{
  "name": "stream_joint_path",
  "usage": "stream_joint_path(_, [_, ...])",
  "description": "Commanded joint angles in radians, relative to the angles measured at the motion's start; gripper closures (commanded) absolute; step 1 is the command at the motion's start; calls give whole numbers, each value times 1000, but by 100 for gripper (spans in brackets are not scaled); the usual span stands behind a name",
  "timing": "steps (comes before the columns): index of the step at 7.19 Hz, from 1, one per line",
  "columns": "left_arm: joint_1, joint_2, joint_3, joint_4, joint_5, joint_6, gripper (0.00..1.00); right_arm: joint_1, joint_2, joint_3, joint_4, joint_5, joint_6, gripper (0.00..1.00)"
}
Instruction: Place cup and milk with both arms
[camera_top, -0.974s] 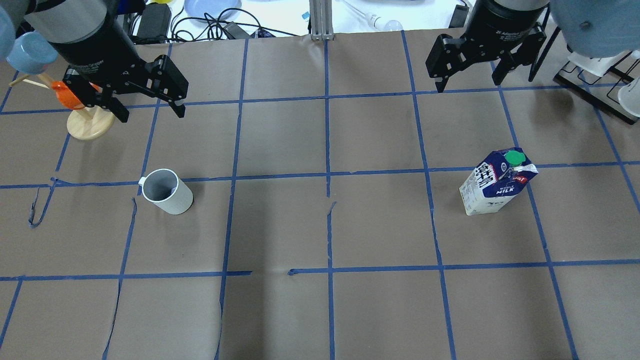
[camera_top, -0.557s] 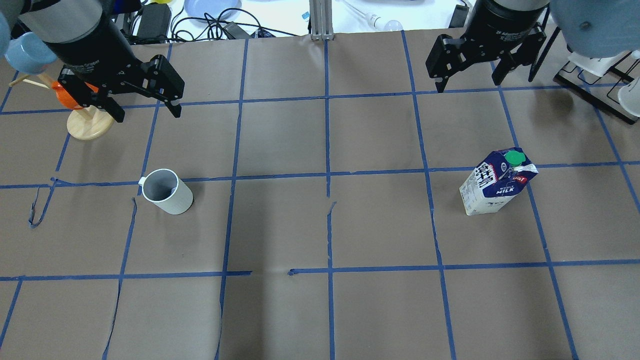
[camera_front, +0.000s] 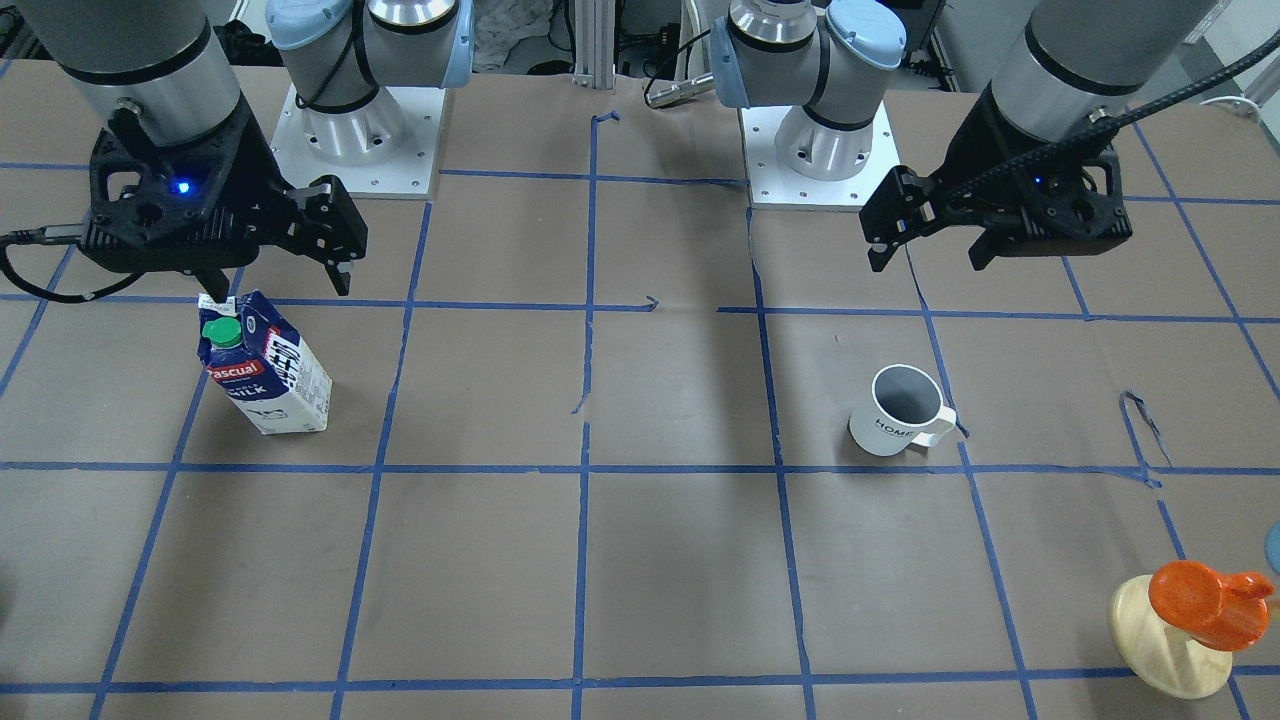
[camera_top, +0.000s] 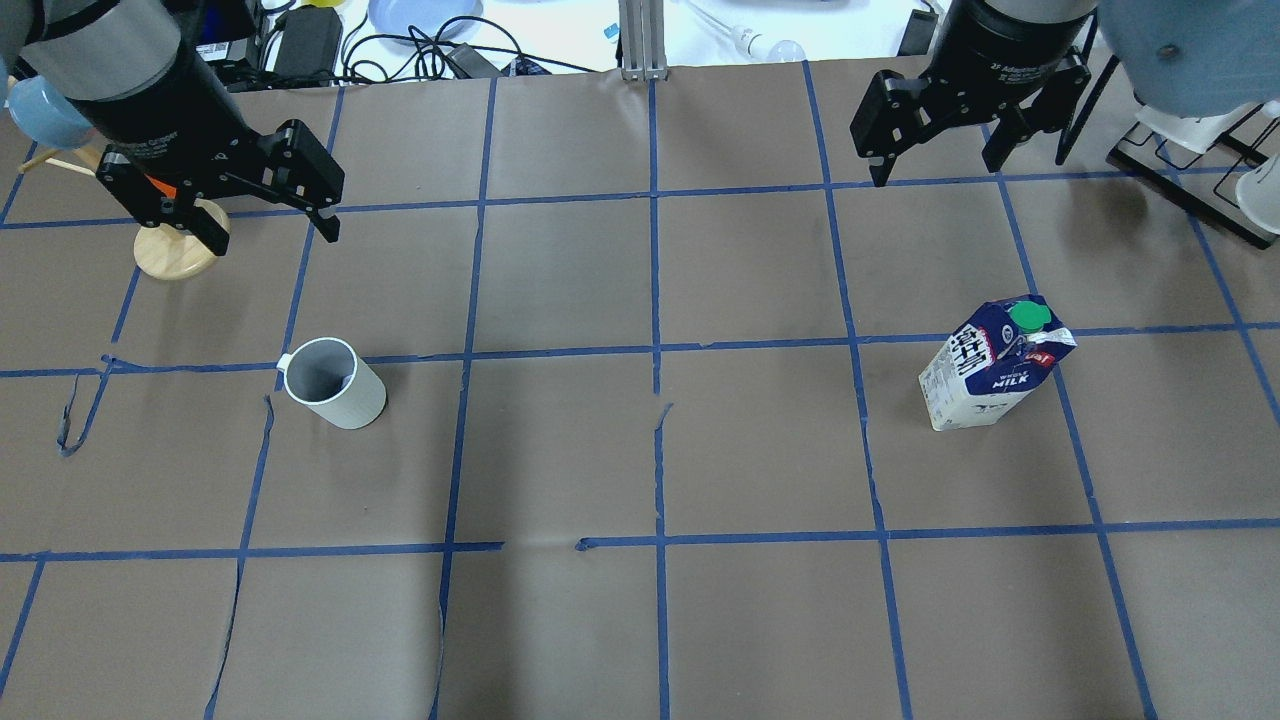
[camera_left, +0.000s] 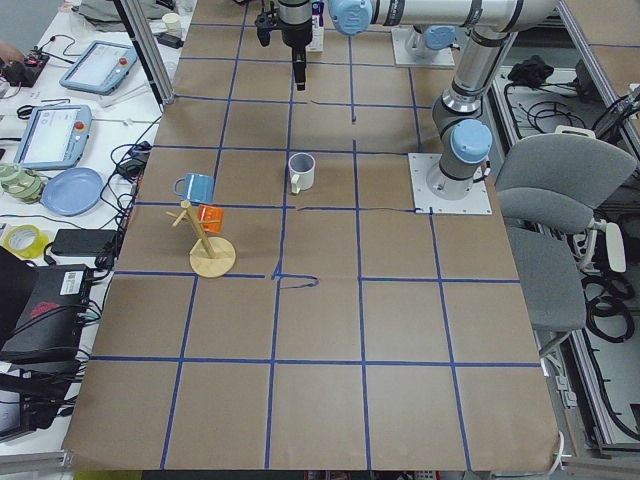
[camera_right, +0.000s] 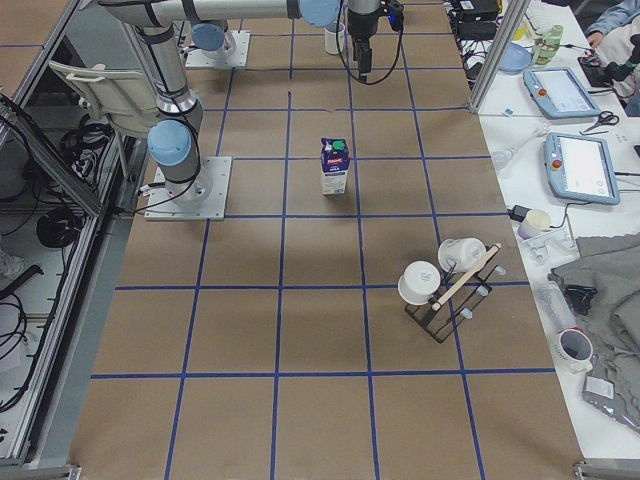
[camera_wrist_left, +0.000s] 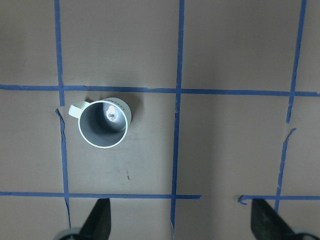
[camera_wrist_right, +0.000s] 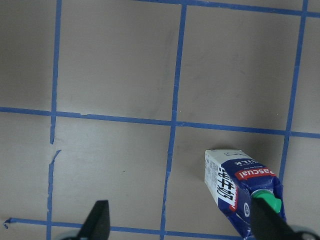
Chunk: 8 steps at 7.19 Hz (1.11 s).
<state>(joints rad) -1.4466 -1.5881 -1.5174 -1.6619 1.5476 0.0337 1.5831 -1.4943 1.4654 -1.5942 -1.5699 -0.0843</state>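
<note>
Begins at the near rows of the surface (camera_top: 640, 620): brown paper under a blue tape grid. Finds the cup (camera_top: 335, 385) in the middle row on the left half, upright, mouth up, handle pointing to the robot's left. Finds the milk (camera_top: 990, 370) on the right half, well apart from the cup, upright, long axis vertical, base turned off the grid lines. Puts the left claw (camera_top: 272, 238) raised high, fingers spread wide, gripping nothing; in its wrist view, sets the cup ahead and off toward the handle-side finger. Puts the right claw (camera_top: 937, 172) likewise raised, spread and unloaded, with the green cap just beside one finger in its wrist view. Judges each arm nearer its own thing, needing a sideways correction before descent. Notes room all round both; farther off, a wooden mug tree (camera_top: 175, 250) toward the left edge and a wire rack (camera_top: 1190, 170) toward the right.
</note>
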Motion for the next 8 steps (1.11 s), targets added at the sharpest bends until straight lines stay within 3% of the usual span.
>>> stream_joint_path(1, [49, -21, -30, 11, 0, -3, 0, 0, 0, 1, -3, 1, 0, 0])
stream_joint_path(4, [191, -38, -229, 242, -12, 1, 0, 0, 0, 1, -7, 2, 1, 0])
stream_joint_path(6, [226, -44, -332, 266, -9, -8, 0, 1, 0, 1, -9, 2, 2, 0])
stream_joint_path(8, [226, -79, -369, 266, -4, -11, 0, 0, 0, 1, -9, 2, 2, 0])
